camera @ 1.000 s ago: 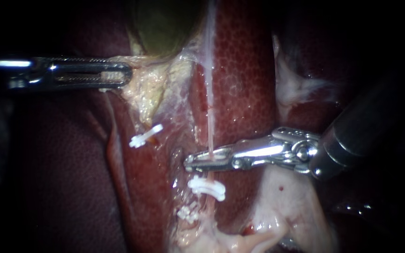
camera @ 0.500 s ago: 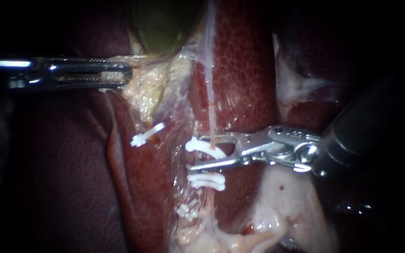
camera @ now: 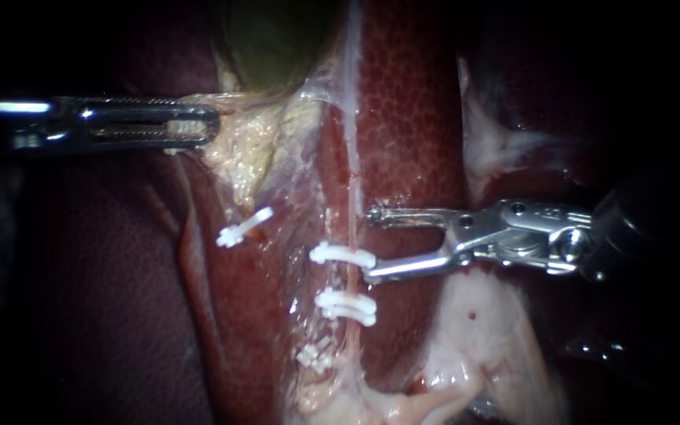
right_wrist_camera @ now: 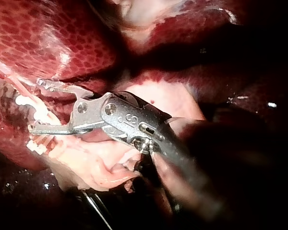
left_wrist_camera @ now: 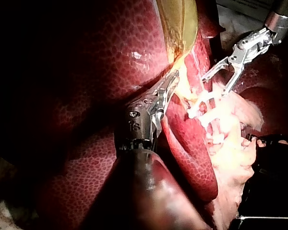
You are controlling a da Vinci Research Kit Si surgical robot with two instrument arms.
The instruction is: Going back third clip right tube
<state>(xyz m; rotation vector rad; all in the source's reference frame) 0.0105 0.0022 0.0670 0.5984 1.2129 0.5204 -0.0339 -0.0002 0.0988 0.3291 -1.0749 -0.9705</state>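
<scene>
Clip (camera: 342, 254) crosses the right tube (camera: 353, 197); my right instrument (camera: 370, 243), at three o'clock, has its jaws gaping and empty. My left instrument (camera: 210, 126) pinches tissue (camera: 247, 145), likely for tension.

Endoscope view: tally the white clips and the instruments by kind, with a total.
White clips: 6 (leftmost clip, upper clip, two middle clips, two lowest clips)
Instruments: 2 (left instrument, right instrument)
Total: 8

Darkness around the lit liver (camera: 403, 118)
Light falls mainly on the liver; beyond its edges all is black, save a pale strip (left_wrist_camera: 237, 13) behind it, too dim to identify.
</scene>
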